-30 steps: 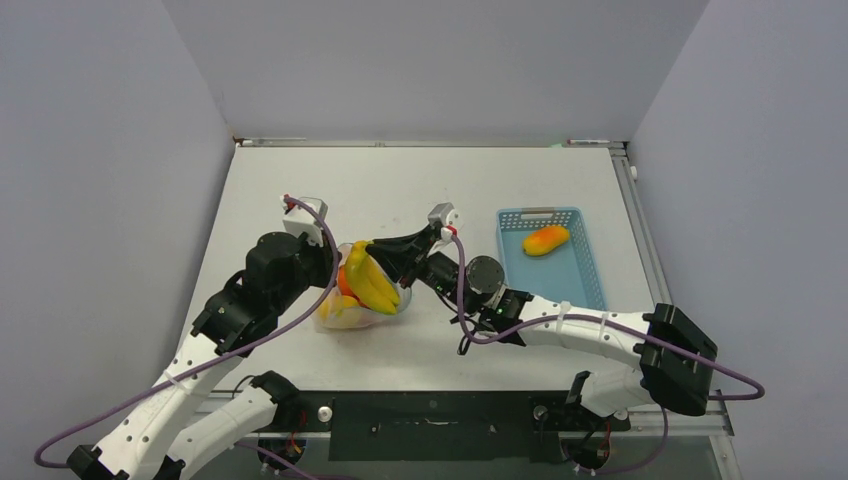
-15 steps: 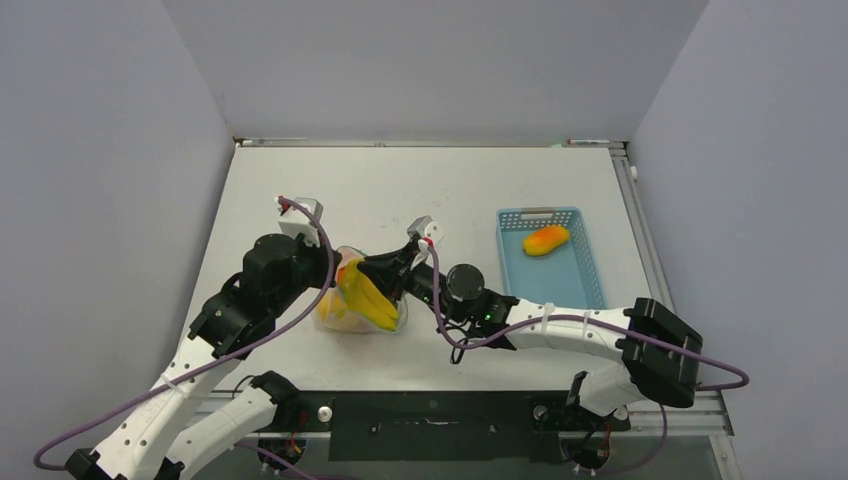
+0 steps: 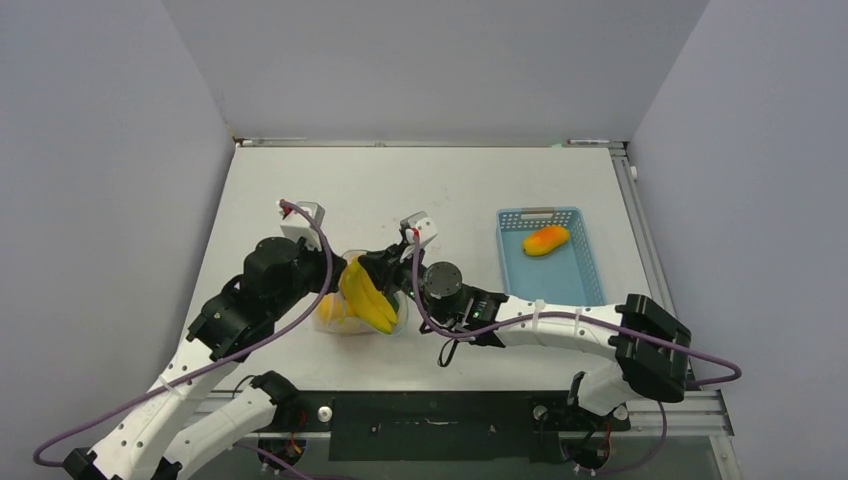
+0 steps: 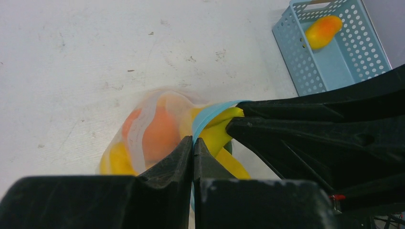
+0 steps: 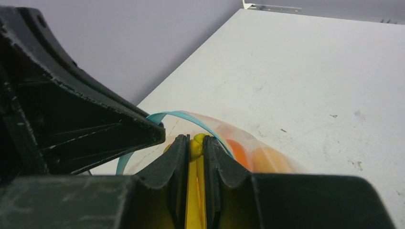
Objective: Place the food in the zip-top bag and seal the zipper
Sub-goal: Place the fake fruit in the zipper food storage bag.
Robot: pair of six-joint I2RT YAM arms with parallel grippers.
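White tabletop (image 3: 450, 190), grey walls. Your left claw (image 4: 193, 143) is pinched fully closed on the bag (image 4: 143, 126) at its blue zipper strip (image 4: 212, 113), left of centre. Your right claw (image 5: 196, 143), nearly closed, grips the bananas (image 3: 368, 298) at the bag's mouth. Their long axis runs diagonally: gripped end far-left, free tips toward the near edge. Risk: the tips may snag the rim and drag the bag from your left claw. One fruit (image 3: 545, 240) lies in the basket (image 3: 575, 278).

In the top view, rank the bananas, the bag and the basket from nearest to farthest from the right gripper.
1. bananas: held in the right gripper.
2. bag: just below and left.
3. basket: far right.
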